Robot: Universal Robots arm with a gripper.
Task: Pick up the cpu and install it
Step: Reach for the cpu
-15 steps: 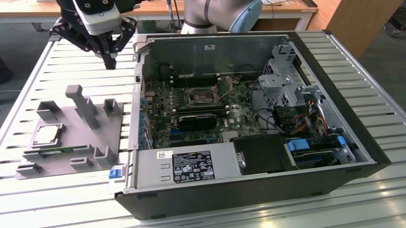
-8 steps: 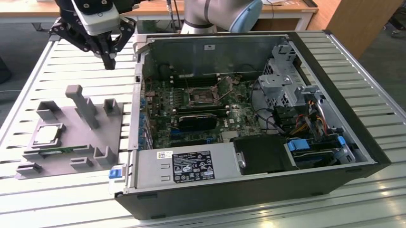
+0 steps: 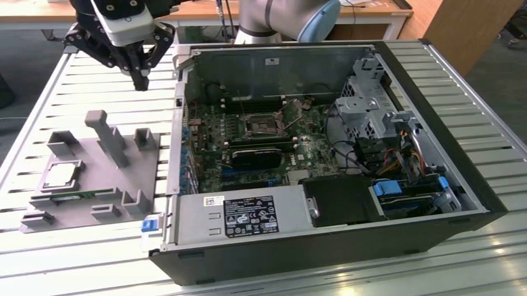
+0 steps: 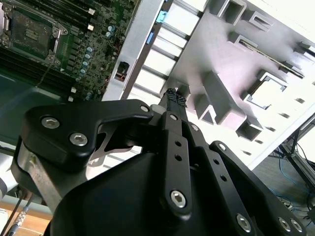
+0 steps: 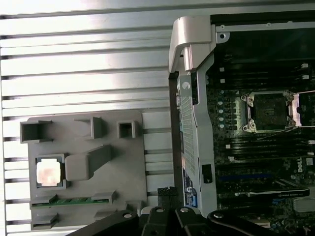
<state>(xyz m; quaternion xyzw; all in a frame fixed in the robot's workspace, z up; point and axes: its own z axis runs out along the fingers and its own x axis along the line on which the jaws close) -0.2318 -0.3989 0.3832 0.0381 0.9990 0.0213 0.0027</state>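
Note:
The cpu (image 3: pixel 62 174) is a small square chip with a shiny metal top. It lies flat in a recess of the grey holder plate (image 3: pixel 86 157) at the exterior view's left, and it is bright in the first wrist view (image 5: pixel 49 173) and the second wrist view (image 4: pixel 268 92). My gripper (image 3: pixel 141 81) hangs well above the table, beyond the holder's far end and beside the case's corner. Its fingers are shut with nothing between them, and their dark tips (image 5: pixel 167 191) (image 4: pixel 174 98) meet. The motherboard's cpu socket (image 3: pixel 265 125) (image 5: pixel 269 112) (image 4: pixel 30 34) stands open and empty.
The open computer case (image 3: pixel 461 154) lies on the slatted metal table (image 3: pixel 49 86), with its tall side wall (image 5: pixel 189 98) between holder and motherboard. A green memory stick (image 5: pixel 69 201) sits in the holder near the cpu. Grey posts (image 3: pixel 107 135) rise from the holder.

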